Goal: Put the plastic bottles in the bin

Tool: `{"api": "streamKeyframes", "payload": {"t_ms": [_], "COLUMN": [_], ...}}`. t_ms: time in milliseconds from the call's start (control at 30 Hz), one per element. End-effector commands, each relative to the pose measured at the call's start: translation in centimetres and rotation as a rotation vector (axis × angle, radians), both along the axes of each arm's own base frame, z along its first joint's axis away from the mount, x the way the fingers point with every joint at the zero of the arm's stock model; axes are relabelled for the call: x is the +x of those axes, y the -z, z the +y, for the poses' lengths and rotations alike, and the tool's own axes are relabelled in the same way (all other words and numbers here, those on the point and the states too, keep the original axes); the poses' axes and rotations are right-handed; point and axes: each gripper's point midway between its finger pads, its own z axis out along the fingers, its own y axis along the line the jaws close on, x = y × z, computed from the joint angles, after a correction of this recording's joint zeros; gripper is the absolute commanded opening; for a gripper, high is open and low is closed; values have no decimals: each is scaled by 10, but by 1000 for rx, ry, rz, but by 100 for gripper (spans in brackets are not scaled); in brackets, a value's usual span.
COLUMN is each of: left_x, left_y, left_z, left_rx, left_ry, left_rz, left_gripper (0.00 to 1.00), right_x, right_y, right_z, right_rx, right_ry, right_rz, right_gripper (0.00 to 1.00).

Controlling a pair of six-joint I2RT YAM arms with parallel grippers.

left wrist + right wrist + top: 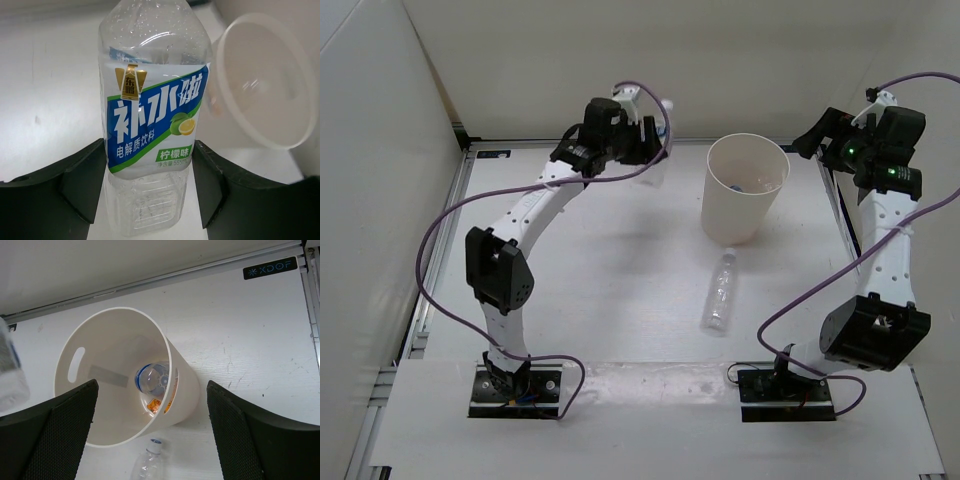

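Observation:
My left gripper [150, 146] is shut on the clear bottle with the white-green label [152, 115], holding it upright above the table to the left of the bin [265, 80]. In the top view this gripper [645, 145] and bottle [662, 125] are at the back, left of the cream-white bin [745, 185]. The plain clear bottle [720, 293] lies on the table in front of the bin. My right gripper [817, 140] is open and empty, above and right of the bin [120, 375]. Inside the bin lie the blue-label bottle [155, 380] and the orange bottle [157, 405].
White walls enclose the table at the back and left. A metal rail [150, 282] runs along the back edge. The plain clear bottle's capped end [152, 446] points toward the bin's base.

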Motion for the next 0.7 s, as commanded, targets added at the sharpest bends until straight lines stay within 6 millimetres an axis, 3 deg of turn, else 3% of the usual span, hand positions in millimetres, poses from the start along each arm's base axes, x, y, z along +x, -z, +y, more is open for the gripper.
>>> {"api": "streamKeyframes", "payload": {"t_ms": [0, 33, 67, 133, 167, 200, 233, 267, 333, 367, 400, 433, 667], "left_x": [0, 0, 4, 2, 5, 2, -2, 9, 0, 9, 3, -6, -16], "left_y": [-147, -154, -178, -191, -211, -216, -240, -221, -240, -220, -238, -236, -188], "left_z": [-14, -18, -25, -35, -44, -53, -53, -77, -92, -106, -108, -121, -171], "left_rx": [-245, -258, -295, -322, -357, -379, -422, -427, -496, -494, -529, -540, -502], "left_ry": [31, 36, 42, 61, 74, 87, 89, 110, 134, 139, 149, 164, 213], "left_rz": [-340, -361, -424, -447, -492, -495, -537, -513, -534, -500, -542, -530, -474], "left_gripper": [24, 24, 23, 23, 23, 22, 22, 22, 22, 22, 22, 22, 25], "right_x": [-6, -8, -9, -11, -11, -13, -14, -15, -19, -19, -21, -21, -25], "right_y": [-19, -21, -21, -22, -21, -21, -21, -20, -20, -18, -19, -16, -14], "right_z": [2, 0, 0, -3, -4, -4, -7, -9, -16, -18, -22, -25, -35], "right_rx": [-31, -38, -39, -46, -49, -48, -50, -49, -47, -43, -40, -38, -30], "right_ry": [-5, 1, 4, 13, 13, 13, 21, 23, 38, 42, 54, 60, 78], "right_rz": [-57, -62, -60, -64, -60, -59, -59, -55, -55, -48, -51, -42, -38], "right_gripper": [90, 90, 90, 90, 90, 90, 90, 90, 90, 90, 90, 90, 90]}}
